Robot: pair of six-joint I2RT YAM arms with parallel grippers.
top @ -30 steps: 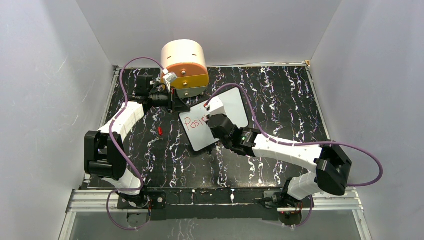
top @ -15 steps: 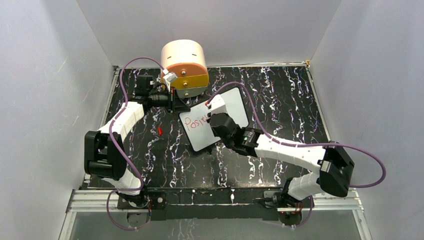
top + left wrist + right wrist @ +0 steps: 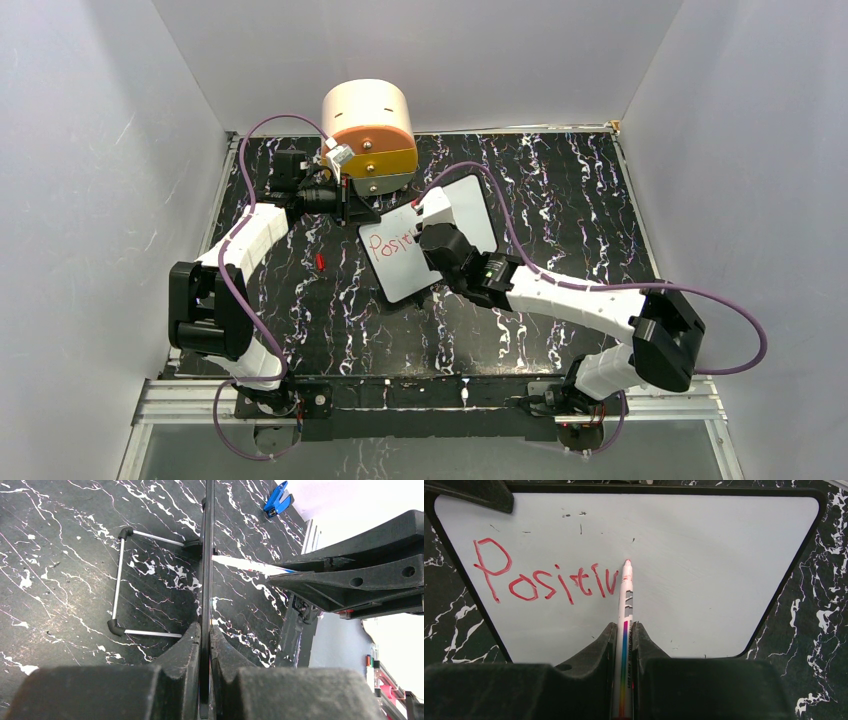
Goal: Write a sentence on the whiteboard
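The whiteboard stands tilted on the black marbled table, also seen in the top view. The sentence is red lettering reading "Positiv" along its left half. My right gripper is shut on a white marker with a rainbow stripe. Its red tip touches the board just right of the last letter. My left gripper is shut on the whiteboard's thin black edge at the board's far left corner.
A round peach and orange drawer unit stands behind the board. A small red cap lies on the table left of it. A wire stand props the board from behind. A blue clip lies farther off.
The right arm has shifted slightly to the right along the board and the red lettering has grown by a stroke or two. The left arm has not moved.
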